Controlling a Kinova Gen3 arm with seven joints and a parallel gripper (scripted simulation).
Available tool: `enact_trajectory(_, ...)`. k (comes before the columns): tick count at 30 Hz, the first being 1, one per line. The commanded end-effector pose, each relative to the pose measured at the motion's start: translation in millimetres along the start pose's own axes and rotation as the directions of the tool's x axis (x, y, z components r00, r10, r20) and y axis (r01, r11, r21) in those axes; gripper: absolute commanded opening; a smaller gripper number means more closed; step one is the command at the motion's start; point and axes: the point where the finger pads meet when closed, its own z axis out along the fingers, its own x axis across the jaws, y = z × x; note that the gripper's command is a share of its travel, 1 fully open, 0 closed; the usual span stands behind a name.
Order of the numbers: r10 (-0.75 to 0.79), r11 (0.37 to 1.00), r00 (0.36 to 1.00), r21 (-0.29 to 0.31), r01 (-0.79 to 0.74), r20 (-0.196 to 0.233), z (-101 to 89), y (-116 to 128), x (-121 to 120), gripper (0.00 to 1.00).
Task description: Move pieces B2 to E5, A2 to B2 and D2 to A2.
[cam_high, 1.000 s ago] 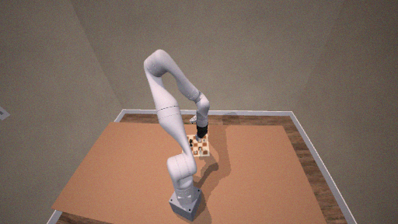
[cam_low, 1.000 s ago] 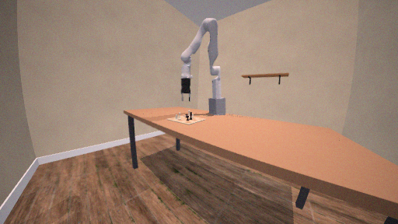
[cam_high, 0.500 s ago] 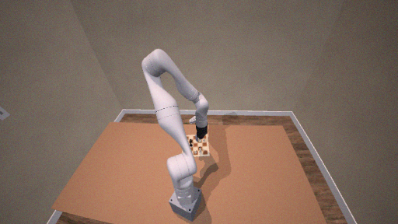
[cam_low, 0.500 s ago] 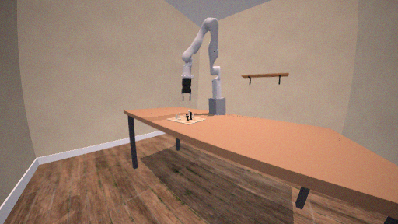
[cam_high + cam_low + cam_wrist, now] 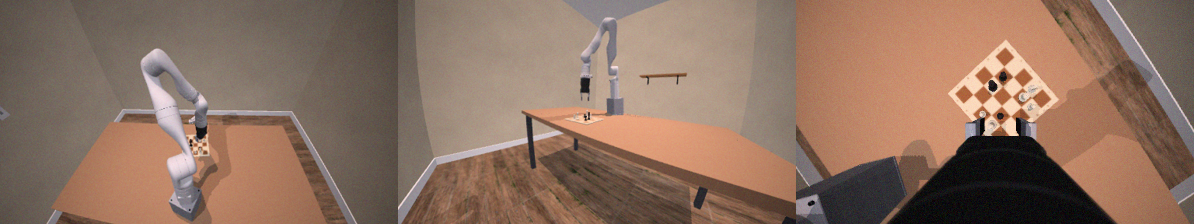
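Note:
A small chessboard (image 5: 1003, 86) lies on the table; it also shows in the top view (image 5: 198, 145) and the exterior view (image 5: 584, 119). In the wrist view two black pieces (image 5: 993, 86) (image 5: 1002, 76) stand near the board's middle. Two white pieces (image 5: 1032, 90) (image 5: 1023, 97) stand by the right edge and another white piece (image 5: 1031, 107) stands just below them. A white piece (image 5: 982, 114), a black piece (image 5: 999, 116) and a white piece (image 5: 991, 123) stand by the near corner. My gripper (image 5: 1000, 124) hangs high above the board's near corner, open and empty; it also shows in the exterior view (image 5: 584, 97).
The arm's grey base (image 5: 186, 203) stands on the table near the board and shows at the wrist view's lower left (image 5: 851, 190). The table's edge and the wooden floor (image 5: 1116, 65) lie beyond the board. A wall shelf (image 5: 663, 75) hangs far off.

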Motion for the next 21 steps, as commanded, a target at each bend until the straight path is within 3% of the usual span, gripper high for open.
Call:
enact_trajectory(1,0.000,1.000,1.000,0.001,0.000,-0.001,-0.8,-0.5,-0.5,1.00)
enact_trajectory(21,-0.015,1.000,1.000,0.000,0.015,-0.001,-0.3,-0.5,-0.8,1.00)
